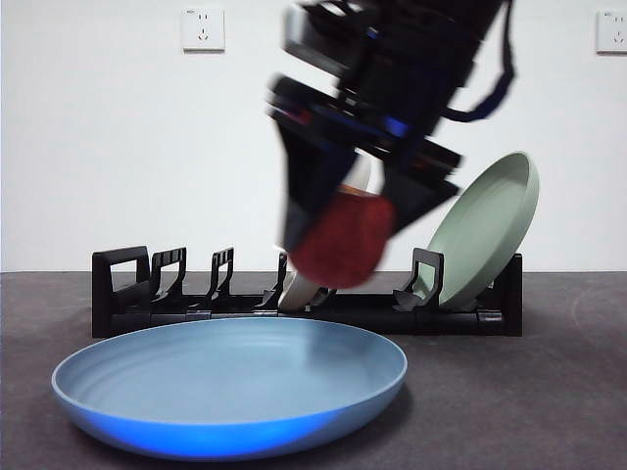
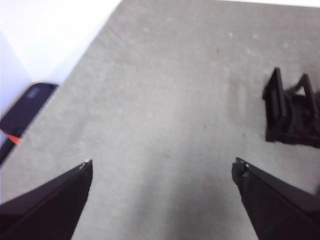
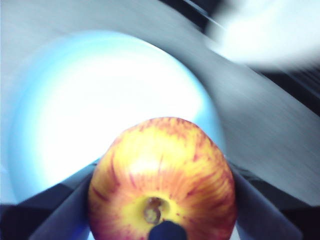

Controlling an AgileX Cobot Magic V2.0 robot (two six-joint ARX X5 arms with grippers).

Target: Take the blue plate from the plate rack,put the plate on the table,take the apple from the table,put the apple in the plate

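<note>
Gripping apple (image 3: 162,180), right tool (image 3: 161,200), above blue plate (image 1: 230,392)

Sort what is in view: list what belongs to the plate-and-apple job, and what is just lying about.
Part of the job:
the blue plate, lying on the table
the apple, held in the right end effector above the table
the plate rack

Just lying about:
the sage-green plate in the rack
the cream-white plate in the rack
the left end effector, open and empty
</note>
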